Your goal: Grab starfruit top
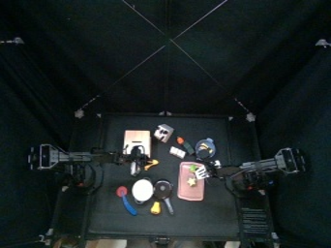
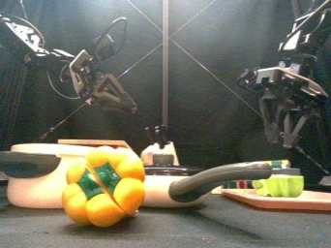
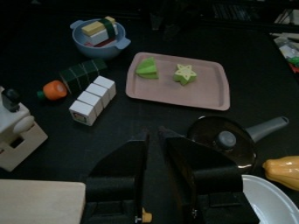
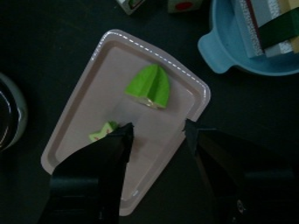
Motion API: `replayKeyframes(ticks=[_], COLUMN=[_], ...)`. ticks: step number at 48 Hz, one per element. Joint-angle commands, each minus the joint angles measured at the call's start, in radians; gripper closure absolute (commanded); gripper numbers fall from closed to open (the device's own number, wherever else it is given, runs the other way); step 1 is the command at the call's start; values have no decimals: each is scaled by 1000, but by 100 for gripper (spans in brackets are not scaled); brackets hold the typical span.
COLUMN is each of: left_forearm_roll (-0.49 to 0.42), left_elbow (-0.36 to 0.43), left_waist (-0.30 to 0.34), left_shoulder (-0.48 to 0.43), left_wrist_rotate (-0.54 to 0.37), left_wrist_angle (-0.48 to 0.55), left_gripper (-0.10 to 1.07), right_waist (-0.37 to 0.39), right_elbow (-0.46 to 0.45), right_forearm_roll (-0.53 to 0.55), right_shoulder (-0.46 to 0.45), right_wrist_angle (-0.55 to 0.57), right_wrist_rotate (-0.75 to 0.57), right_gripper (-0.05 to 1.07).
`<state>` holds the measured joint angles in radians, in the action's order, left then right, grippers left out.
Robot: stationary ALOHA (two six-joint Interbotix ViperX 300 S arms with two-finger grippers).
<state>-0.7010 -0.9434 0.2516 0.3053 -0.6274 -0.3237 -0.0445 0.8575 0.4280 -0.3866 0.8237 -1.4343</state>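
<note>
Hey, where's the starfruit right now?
The starfruit lies on the pink board, beside a green piece. In the top view the board sits at the table's right side, near the right arm.

Top view: high overhead, straight down, table small. Front view: table height, level, close. Wrist views: angled down, both sharing flat pink rectangular plastic board (image 3: pixel 184 82) (image 4: pixel 87 114).

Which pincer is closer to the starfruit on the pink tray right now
The right. The right pincer hangs open just above the starfruit on the pink tray, one jaw partly covering it. The left pincer is raised on the table's left side, away from it.
</note>
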Motion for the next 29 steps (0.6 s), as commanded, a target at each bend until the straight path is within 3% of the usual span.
replayKeyframes(ticks=[1, 17, 29], left_forearm_roll=[3, 17, 17], left_elbow=[6, 0, -8], left_waist=[0, -11, -12], left_shoulder=[11, 3, 3], left_wrist_rotate=[5, 5, 5], left_wrist_angle=[-17, -58, -60], left_gripper=[36, 36, 36], right_waist=[23, 80, 92], right_elbow=[-28, -40, -48], right_forearm_roll=[5, 9, 6], right_shoulder=[6, 54, 132], right_wrist_angle=[-8, -78, -83], right_wrist_rotate=[0, 2, 0], right_gripper=[14, 2, 1])
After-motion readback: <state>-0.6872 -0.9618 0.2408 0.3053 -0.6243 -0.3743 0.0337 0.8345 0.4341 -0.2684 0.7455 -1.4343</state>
